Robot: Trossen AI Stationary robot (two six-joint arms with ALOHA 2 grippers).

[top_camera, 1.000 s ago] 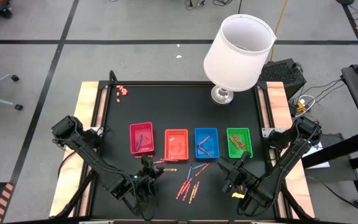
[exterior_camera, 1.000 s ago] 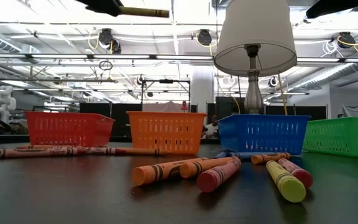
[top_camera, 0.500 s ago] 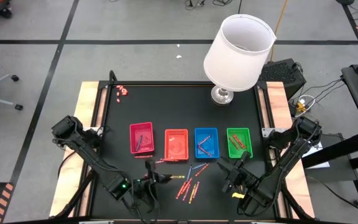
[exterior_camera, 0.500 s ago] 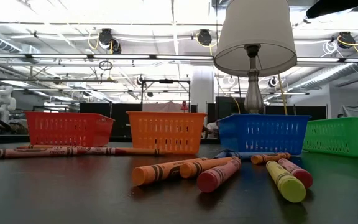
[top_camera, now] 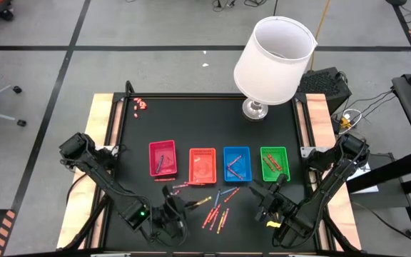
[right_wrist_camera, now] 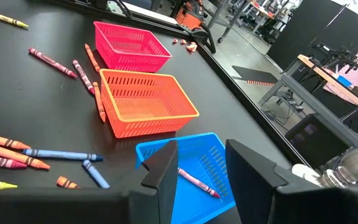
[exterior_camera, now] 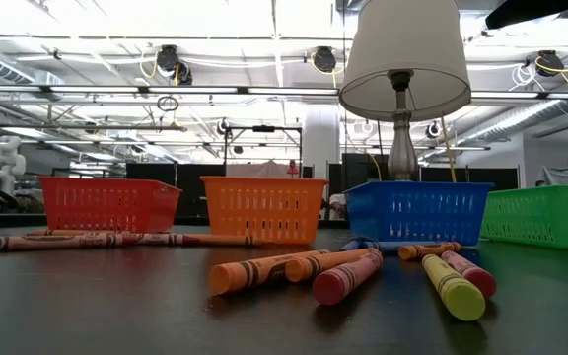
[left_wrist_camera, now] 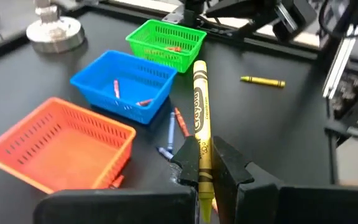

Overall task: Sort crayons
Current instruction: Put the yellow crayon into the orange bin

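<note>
We see the left pincer closed on a yellow crayon, gripping one end so the stick juts out roughly level to the right from the fingers. In the high view this left pincer sits over the near part of the black desk, just in front of the pink tray and the orange tray.

The loose crayons lie scattered on the desk just to the right of that pincer, in front of the blue tray; from the low view we see several orange, red and yellow ones lying flat. Another yellow crayon lies alone on the desk, well apart from the held one, near the green tray. A few crayons already rest inside the blue and green trays.

The right pincer hangs with its fingers apart and nothing between them, near the desk's front right, in front of the green tray. A lamp stands at the far edge.
</note>
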